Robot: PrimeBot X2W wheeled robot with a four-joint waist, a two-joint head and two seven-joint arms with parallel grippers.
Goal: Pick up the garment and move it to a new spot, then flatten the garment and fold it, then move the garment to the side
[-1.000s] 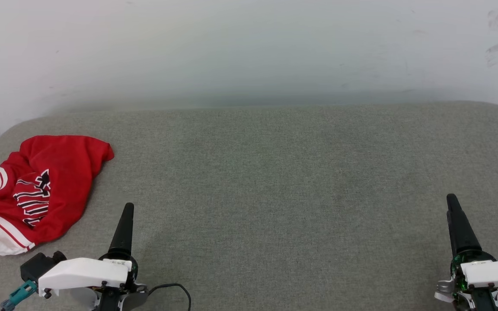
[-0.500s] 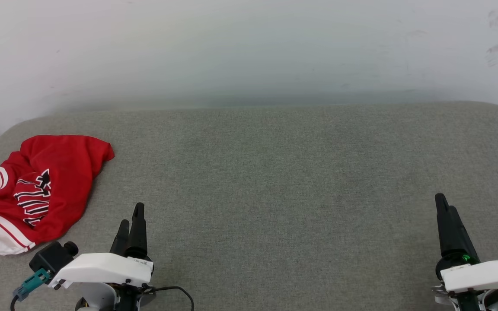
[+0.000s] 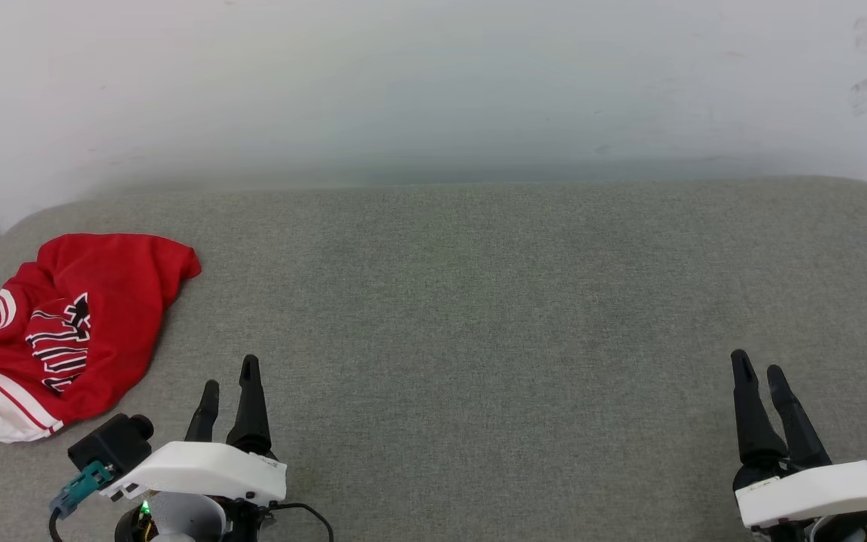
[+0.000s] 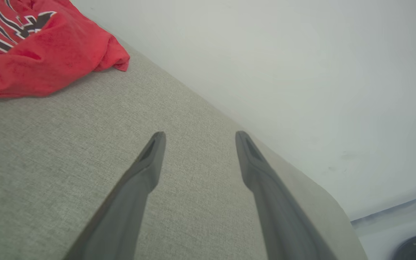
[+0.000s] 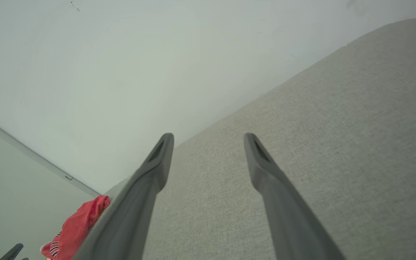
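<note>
Red garment (image 3: 80,316) crumpled at grey table's (image 3: 479,301) left edge; left gripper (image 3: 230,372) jaws apart, right gripper (image 3: 755,361) jaws apart, neither touching it.

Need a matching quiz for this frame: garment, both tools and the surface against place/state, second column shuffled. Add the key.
Column one
1. garment
2. left tool
3. right tool
4. grey surface

Column two
A. open, lower right of the head view, farthest from the red fabric
B. crumpled in a heap at the left end
C. open, lower left of the head view, beside the heap but not touching it
D. lies under everything, backing onto the pale wall

Pairs: 1-B, 2-C, 3-A, 4-D
</note>
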